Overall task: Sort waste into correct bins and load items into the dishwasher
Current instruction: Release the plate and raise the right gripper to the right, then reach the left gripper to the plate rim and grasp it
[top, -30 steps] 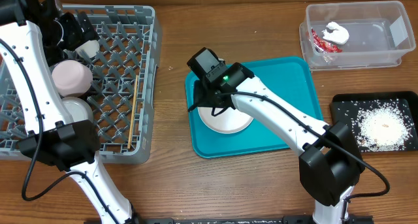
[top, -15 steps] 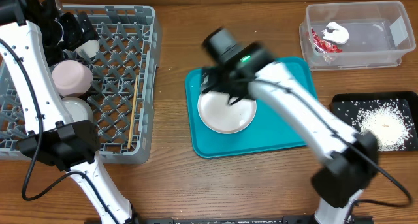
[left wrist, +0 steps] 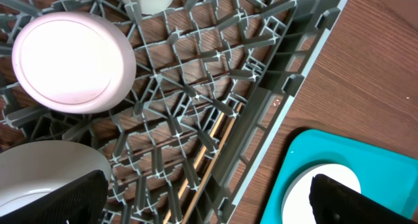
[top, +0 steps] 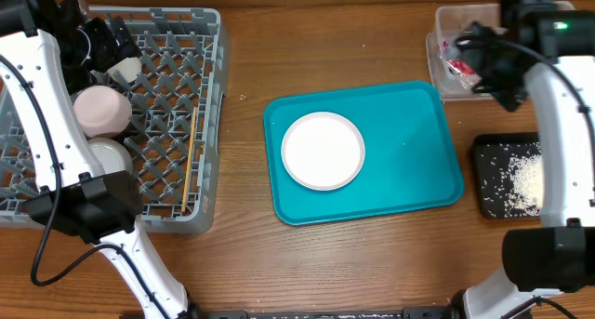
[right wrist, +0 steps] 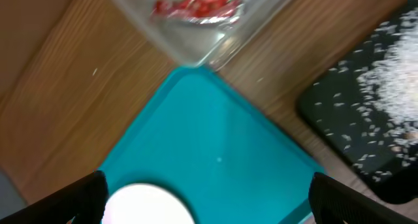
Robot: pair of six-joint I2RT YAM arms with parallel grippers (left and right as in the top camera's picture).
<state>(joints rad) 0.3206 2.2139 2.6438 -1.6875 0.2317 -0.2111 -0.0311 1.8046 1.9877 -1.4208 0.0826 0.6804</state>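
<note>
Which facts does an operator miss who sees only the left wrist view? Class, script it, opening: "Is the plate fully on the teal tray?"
Observer: Yes, the large white plate lies wholly inside the teal tray, left of centre.
Operator: Where's the red wrapper?
Observer: The red wrapper is inside the clear tub, far right.
Operator: And the rice?
Observer: The rice is scattered on the black tray, right of the teal one.

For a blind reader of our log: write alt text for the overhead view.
A large white plate lies alone on a teal tray mid-table. Left, a grey dish rack holds bowls and chopsticks; right, the right arm reaches over a clear tub near a black tray of rice.
</note>
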